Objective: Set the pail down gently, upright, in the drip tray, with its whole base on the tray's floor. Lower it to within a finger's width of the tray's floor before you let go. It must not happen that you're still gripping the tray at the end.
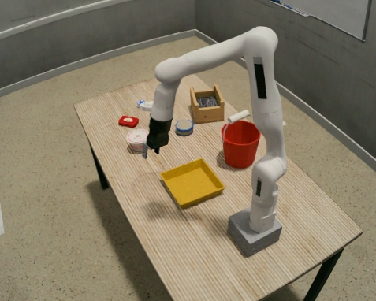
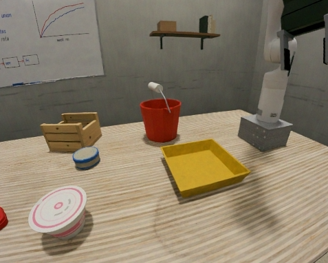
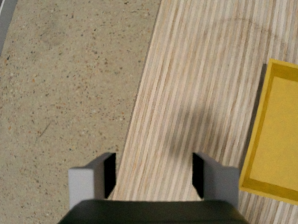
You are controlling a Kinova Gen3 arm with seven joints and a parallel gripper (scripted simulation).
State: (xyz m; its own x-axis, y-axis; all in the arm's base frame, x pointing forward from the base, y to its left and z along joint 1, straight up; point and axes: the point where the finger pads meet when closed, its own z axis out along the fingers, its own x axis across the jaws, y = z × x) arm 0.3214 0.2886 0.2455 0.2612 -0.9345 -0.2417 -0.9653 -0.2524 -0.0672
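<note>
A red pail (image 1: 240, 143) with a white-gripped bail handle stands upright on the table, to the right of the yellow drip tray (image 1: 192, 182). In the exterior view the pail (image 2: 160, 119) stands behind the tray (image 2: 204, 166). My gripper (image 1: 151, 150) hangs open and empty well above the table, to the left of the tray and far from the pail. In the wrist view the open fingers frame bare table near its edge, with the tray (image 3: 274, 135) at the right.
A wooden crate (image 1: 206, 103), a blue-rimmed round tin (image 1: 184, 127), a pink-and-white tub (image 1: 137, 139) and a red flat tin (image 1: 128, 120) stand at the far side of the table. My arm's grey base block (image 1: 255, 233) stands right of the tray.
</note>
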